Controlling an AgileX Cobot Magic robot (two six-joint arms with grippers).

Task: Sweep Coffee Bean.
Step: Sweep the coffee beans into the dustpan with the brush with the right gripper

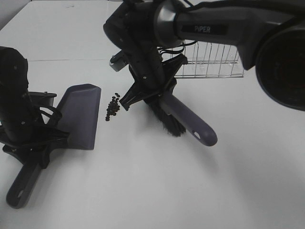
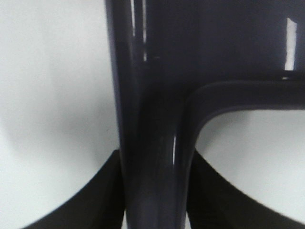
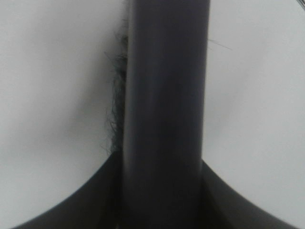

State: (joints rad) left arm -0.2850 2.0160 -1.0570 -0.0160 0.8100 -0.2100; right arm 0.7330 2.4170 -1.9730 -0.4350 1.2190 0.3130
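A small cluster of dark coffee beans (image 1: 112, 108) lies on the white table between the dustpan and the brush. The grey dustpan (image 1: 81, 114) lies flat to their left, its open lip facing the beans. My left gripper (image 1: 29, 153) is shut on the dustpan's handle (image 2: 152, 157). My right gripper (image 1: 151, 90) is shut on the grey brush's handle (image 3: 164, 109); the brush (image 1: 183, 118) sits just right of the beans, black bristles (image 1: 164, 121) down near the table. Bristles (image 3: 116, 95) show beside the handle in the right wrist view.
A wire rack (image 1: 209, 62) stands at the back right behind the right arm. The brush handle's end (image 1: 206, 136) points toward the front right. The dustpan handle's end (image 1: 19, 193) reaches toward the front left edge.
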